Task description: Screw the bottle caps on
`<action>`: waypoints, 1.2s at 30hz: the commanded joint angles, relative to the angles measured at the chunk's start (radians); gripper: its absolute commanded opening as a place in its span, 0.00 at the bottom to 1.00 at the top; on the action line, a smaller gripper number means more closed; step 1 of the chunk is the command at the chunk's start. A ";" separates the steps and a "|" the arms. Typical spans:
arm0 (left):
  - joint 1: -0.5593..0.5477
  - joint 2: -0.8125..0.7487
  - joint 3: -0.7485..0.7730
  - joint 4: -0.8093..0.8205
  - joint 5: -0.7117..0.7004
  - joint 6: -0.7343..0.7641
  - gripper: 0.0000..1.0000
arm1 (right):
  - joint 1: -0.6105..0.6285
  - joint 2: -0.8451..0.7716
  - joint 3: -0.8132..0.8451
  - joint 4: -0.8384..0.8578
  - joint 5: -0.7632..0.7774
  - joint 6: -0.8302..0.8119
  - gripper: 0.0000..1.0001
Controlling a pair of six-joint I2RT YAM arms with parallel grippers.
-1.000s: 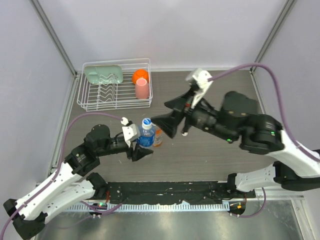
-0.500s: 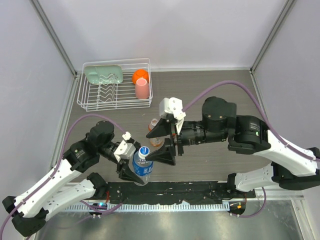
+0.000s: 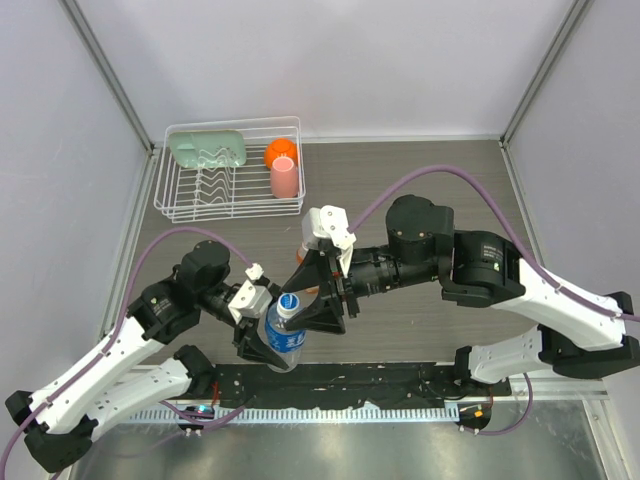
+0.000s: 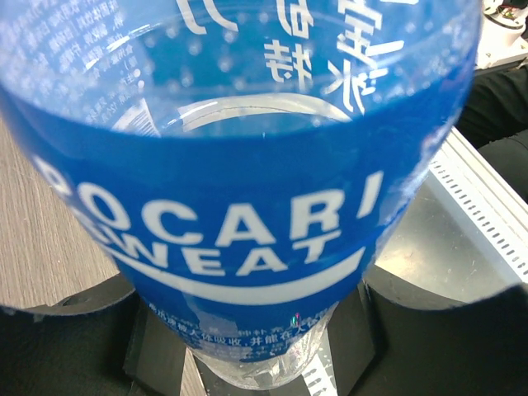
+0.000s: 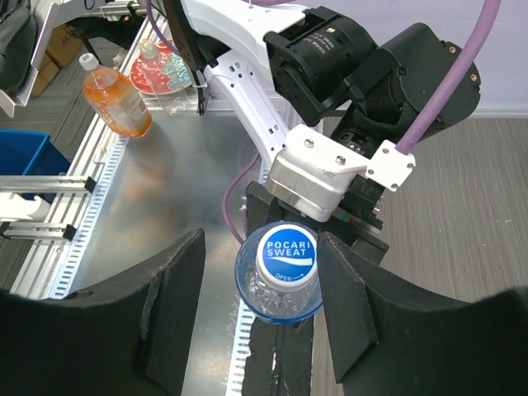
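Top external view: the left gripper (image 3: 268,348) is clamped round the lower body of the blue bottle (image 3: 283,338) and holds it tilted off the table (image 3: 430,180), near the front edge, with the neck pointing up toward the right arm. The cap (image 3: 289,302) sits on that neck. The right gripper (image 3: 308,300) reaches across from the right with a finger on either side of the cap. From the right wrist, the cap's printed top lies between the two fingers (image 5: 175,304); the jaws are parted, with a clear gap on one side and the other finger just beside the cap, so nothing is gripped. From the left wrist, the blue label fills the view and the bottle's base sits between that gripper's own fingers. The orange bottle (image 3: 302,252) stands on the table just behind the right gripper, partly hidden by it. A rack (image 3: 230,207) sits at the back left.
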 commanded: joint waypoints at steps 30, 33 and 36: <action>0.017 -0.052 0.013 0.034 -0.074 0.051 0.00 | -0.002 0.027 -0.040 0.046 0.074 -0.009 0.07; 0.017 -0.060 0.003 0.053 -0.236 0.091 0.00 | -0.008 0.028 -0.051 0.044 0.149 0.014 0.01; 0.015 -0.066 -0.014 0.118 -0.422 0.087 0.00 | -0.010 0.044 -0.045 0.040 0.261 0.042 0.01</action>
